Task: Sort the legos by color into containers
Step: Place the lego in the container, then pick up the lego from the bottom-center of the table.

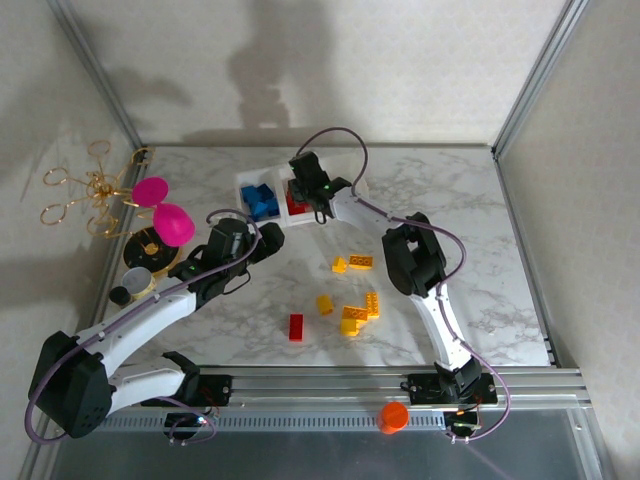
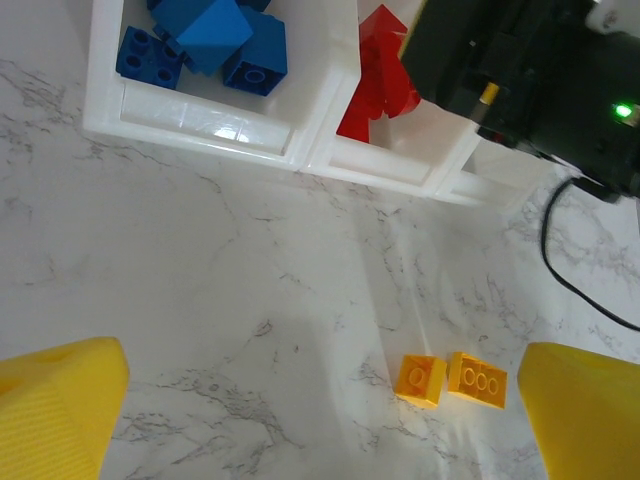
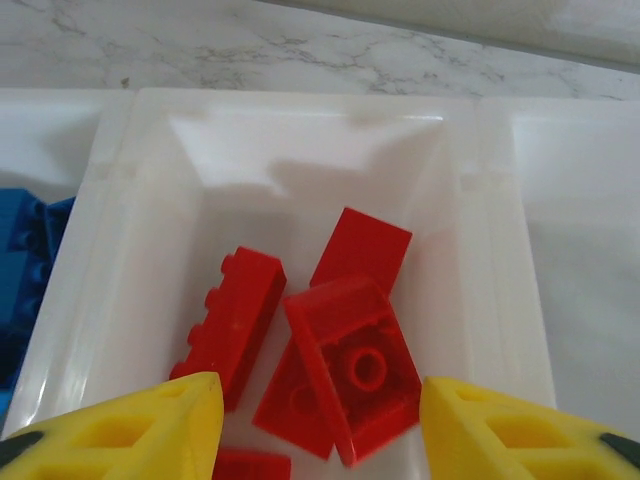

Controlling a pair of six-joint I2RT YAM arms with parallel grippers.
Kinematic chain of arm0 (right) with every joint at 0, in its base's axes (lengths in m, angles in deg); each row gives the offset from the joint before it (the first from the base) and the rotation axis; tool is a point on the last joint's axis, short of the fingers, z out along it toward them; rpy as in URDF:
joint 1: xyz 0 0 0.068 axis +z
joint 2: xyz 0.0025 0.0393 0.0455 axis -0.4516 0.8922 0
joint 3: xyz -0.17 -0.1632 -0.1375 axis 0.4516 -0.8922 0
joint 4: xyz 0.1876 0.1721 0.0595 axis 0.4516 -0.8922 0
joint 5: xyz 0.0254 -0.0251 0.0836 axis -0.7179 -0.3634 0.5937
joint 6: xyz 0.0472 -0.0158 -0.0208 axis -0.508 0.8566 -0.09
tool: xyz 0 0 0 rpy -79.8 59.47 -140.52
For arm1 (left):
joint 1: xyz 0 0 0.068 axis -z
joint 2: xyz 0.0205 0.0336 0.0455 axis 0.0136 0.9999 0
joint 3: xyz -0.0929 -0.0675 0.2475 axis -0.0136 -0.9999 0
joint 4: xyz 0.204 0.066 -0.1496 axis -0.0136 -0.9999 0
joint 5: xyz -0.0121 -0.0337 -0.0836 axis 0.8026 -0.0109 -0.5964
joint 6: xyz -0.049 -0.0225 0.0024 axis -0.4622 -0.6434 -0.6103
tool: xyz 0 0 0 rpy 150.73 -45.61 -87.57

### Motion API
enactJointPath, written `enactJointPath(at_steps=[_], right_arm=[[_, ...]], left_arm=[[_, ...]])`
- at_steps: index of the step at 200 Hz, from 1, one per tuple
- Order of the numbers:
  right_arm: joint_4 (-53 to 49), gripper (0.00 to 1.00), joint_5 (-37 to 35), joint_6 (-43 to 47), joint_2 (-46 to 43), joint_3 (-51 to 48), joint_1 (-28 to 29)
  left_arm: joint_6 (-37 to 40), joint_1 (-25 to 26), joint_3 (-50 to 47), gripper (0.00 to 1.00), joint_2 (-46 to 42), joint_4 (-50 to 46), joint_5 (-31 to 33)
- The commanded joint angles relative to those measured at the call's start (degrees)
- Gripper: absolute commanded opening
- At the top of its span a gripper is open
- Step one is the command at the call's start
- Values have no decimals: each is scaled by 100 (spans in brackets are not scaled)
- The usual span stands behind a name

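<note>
The white three-compartment tray stands at the back centre. Its left compartment holds blue legos, its middle one red legos. My right gripper hangs open over the middle compartment; in the right wrist view its fingers flank a tilted red lego lying on several others inside the tray. My left gripper is open and holds nothing, hovering over bare marble in front of the tray. Two yellow legos lie beyond it, between its fingers.
Several yellow legos and one red lego lie loose mid-table. Two magenta discs on a gold wire stand and a grey-and-yellow cup crowd the left edge. An orange object sits by the front rail.
</note>
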Motion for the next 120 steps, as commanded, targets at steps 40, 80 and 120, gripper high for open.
enactJointPath(at_steps=[40, 80, 120], right_arm=[[-77, 62, 679, -497, -1813, -1569, 111], [-315, 65, 689, -850, -2714, -2741, 372], [-656, 66, 552, -1444, -3314, -3696, 938]], left_arm=[[-34, -37, -96, 100, -408, -64, -53], [-6, -19, -281, 100, -794, -410, -187], [-9, -19, -569, 100, -1364, -870, -193]])
